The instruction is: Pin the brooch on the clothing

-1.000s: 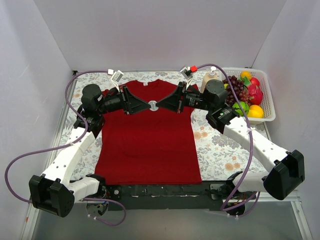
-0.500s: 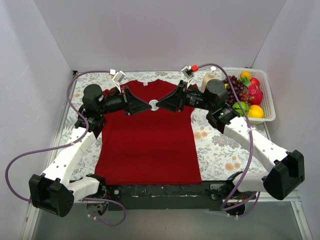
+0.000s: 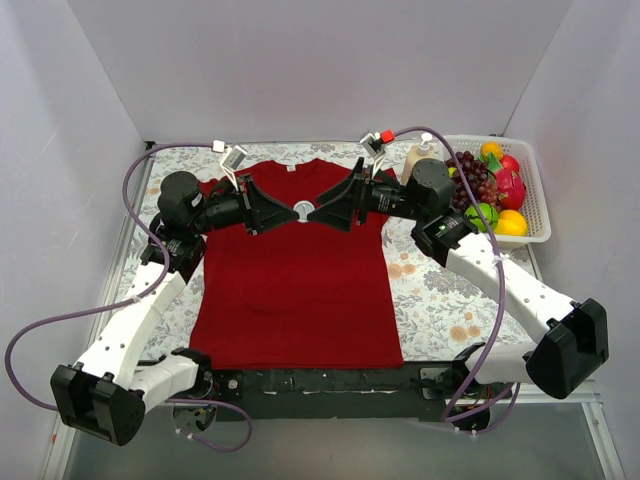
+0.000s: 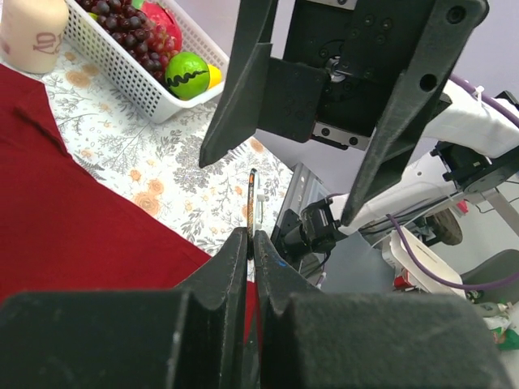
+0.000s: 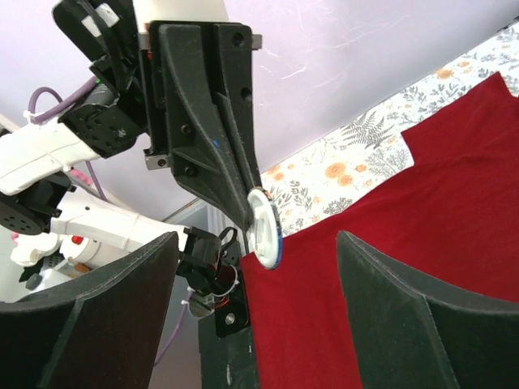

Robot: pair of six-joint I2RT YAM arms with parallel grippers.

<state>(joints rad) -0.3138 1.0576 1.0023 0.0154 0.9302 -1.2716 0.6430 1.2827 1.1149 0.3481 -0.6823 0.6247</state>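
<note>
Black left gripper (image 4: 250, 235) is pinched shut on the brooch (image 5: 263, 231), holding the pale disc by its rim, in the air above the upper chest of the dark red T-shirt (image 3: 295, 290), just below the neck. Right gripper (image 4: 280, 186) faces it with jaws spread wide, one on each side of the disc, touching nothing. Likely step: close the right gripper on the brooch while the left holds it in the air. To do it well, line the right gripper up first so the fingers don't clash, keep the rim grip firm, then close slowly on the disc. Can't tell which face carries the pin, so check before pressing. The free gripper could later hold the cloth down nearby. Count: one brooch, one T-shirt, two grippers, one floral table (image 3: 440, 290), one white basket (image 3: 535, 190) of fruit, one beige bottle (image 3: 420, 160).
</note>
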